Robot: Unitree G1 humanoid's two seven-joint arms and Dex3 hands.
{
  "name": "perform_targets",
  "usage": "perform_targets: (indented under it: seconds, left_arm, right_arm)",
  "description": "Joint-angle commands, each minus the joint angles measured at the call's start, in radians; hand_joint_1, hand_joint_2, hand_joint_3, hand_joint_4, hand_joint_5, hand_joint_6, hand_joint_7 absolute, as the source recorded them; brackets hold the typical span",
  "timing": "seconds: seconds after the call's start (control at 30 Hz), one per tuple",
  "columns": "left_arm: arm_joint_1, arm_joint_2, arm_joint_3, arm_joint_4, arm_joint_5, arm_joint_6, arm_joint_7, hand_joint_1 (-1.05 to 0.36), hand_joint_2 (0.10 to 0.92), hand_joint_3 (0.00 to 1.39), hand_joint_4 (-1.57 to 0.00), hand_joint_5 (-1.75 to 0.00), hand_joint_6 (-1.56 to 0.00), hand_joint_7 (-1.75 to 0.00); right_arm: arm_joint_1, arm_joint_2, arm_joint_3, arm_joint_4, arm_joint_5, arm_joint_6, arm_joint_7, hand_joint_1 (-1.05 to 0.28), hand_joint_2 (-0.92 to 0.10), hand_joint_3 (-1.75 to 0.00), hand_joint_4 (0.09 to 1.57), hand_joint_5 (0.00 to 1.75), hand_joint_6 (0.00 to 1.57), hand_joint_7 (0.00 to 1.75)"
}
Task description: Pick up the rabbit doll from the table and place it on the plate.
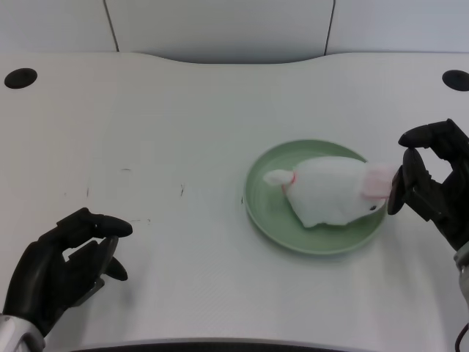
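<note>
A white table by a pale wall

The table [183, 132] is white and smooth, with a curved dip in its far edge. It has 2 round black holes, 1 in the far left corner [20, 78] and 1 in the far right corner [456, 80]. Behind it, the pale wall [220, 26] has 2 thin dark lines.

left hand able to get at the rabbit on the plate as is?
Probably yes. The left hand holds nothing, and only bare table lies between it and the rabbit, which sits uncovered on the green plate. It would need a long sideways reach.
</note>
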Motion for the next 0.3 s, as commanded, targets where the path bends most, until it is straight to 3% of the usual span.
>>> perform_targets:
  seconds: [0.03, 0.1, 0.2, 0.3]
  left_arm:
    - [-0.004, -0.003, 0.011, 0.024, 0.011, -0.027, 0.025, -0.64, 0.921, 0.49, -0.53, -1.75, -0.51, -1.26]
    - [-0.003, -0.001, 0.010, 0.028, 0.019, -0.035, 0.028, -0.66, 0.921, 0.49, -0.56, -1.75, -0.52, -1.28]
    - [-0.001, 0.000, 0.018, 0.030, -0.001, -0.033, 0.010, -0.69, 0.921, 0.47, -0.56, -1.75, -0.52, -1.29]
    - [-0.002, 0.005, 0.023, 0.043, -0.016, -0.043, -0.011, -0.70, 0.921, 0.45, -0.55, -1.75, -0.50, -1.32]
  right_arm:
    - [-0.008, -0.009, -0.013, 0.012, 0.003, 0.000, -0.018, -0.19, -0.87, -0.88, 1.02, 1.75, 0.47, 1.75]
    - [-0.002, -0.007, -0.008, 0.013, -0.004, -0.017, -0.017, -0.18, -0.87, -0.87, 1.01, 1.75, 0.47, 1.75]
    - [0.005, -0.003, 0.000, -0.004, -0.007, -0.014, -0.021, -0.17, -0.86, -0.87, 1.03, 1.75, 0.48, 1.75]
    - [0.007, -0.002, 0.007, -0.003, -0.011, -0.023, -0.021, -0.17, -0.87, -0.90, 1.06, 1.75, 0.51, 1.75]
